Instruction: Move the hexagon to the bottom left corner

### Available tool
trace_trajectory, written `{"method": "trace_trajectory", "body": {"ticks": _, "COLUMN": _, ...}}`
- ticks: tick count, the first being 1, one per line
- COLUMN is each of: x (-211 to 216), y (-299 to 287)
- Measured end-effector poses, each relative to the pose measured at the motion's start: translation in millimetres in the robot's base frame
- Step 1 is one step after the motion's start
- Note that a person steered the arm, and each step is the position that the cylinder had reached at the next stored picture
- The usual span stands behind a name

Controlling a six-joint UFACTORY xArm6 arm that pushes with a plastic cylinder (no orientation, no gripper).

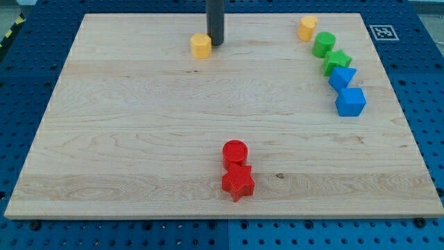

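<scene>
My tip [216, 44] is sitting on the wooden board [139, 139] near the view's top edge, touching or almost touching the yellow hexagon [200, 46], which is lying just at its 9 o'clock. There is no claw on this arm, only the straight dark rod, so nothing is opening or closing; the rod is simply standing upright against the block's right side.

The yellow hexagon is resting in the upper middle of the board, well apart from the bottom left corner at about its 7 o'clock.

Toward 3 o'clock from my tip, a chain of blocks is running down the board's right side. A yellow heart [307, 28] is standing at the top of it. Just at its 5 o'clock a green cylinder [323, 44] is sitting, and a green star [336, 62] is touching it at 5 o'clock again. A blue block [342, 77], shape unclear, is crowding the star from below, and a blue cube [350, 102] is lying just beside that at 5 o'clock.

Near the board's bottom middle, at about 6 o'clock from my tip and well apart, a red cylinder [234, 153] is touching a red star [238, 183] directly at its 6 o'clock.
</scene>
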State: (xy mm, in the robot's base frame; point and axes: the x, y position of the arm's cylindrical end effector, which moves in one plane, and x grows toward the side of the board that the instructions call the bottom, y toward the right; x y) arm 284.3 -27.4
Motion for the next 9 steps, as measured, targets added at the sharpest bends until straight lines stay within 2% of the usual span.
{"method": "trace_trajectory", "body": {"ticks": 2, "x": 38, "y": -57}}
{"method": "trace_trajectory", "body": {"ticks": 3, "x": 44, "y": -95}}
{"method": "trace_trajectory", "body": {"ticks": 5, "x": 53, "y": -97}}
{"method": "trace_trajectory", "body": {"ticks": 9, "x": 131, "y": -132}}
